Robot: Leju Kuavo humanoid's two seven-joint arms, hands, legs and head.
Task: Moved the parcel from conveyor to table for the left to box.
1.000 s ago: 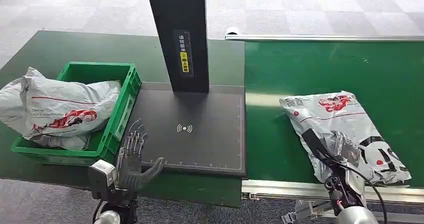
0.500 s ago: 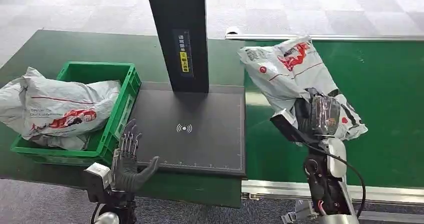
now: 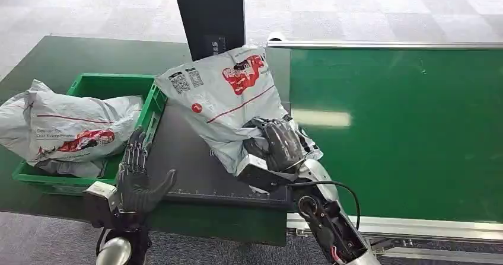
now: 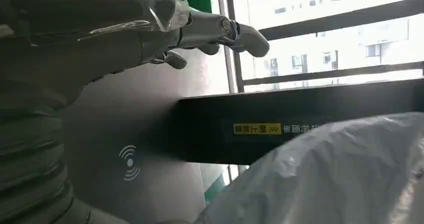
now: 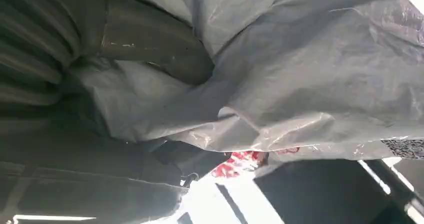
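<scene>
Item 1, parcel (image 3: 228,96): grey poly mailer with red print and code labels. You have it clutched at its lower end in the right robot hand (image 3: 279,146), held up over the dark scanner pad (image 3: 184,158) on the surface (image 3: 71,54), tilted, its top end in front of the black post (image 3: 207,10). It is off the green conveyor (image 3: 403,117). Whether its lower edge touches the pad cannot be told.

Handling, as judged: soft and limp; the film bunches and folds around the fingers in the right wrist view (image 5: 280,83). Glossy plastic, so likely slippery. It looks light, since it hangs from a single-ended hold without pulling free, and the contents appear pliable rather than breakable. Take hold where the film gathers over the bulk, with a full wrap of the fingers; a pinch on a loose corner may slide or only stretch the film.

Item 2, left robot hand (image 3: 135,179): released, fingers spread, holding nothing, standing at the near left edge of the pad beside the crate. It is placed to receive the parcel once you lay it down.

Item 3, crate (image 3: 133,152): green plastic, open top, on the surface left of the pad. Contents: at least two grey mailers (image 3: 65,128) of the same kind, overfilling it and spilling across the left rim. You have free room mainly at the far right corner.
</scene>
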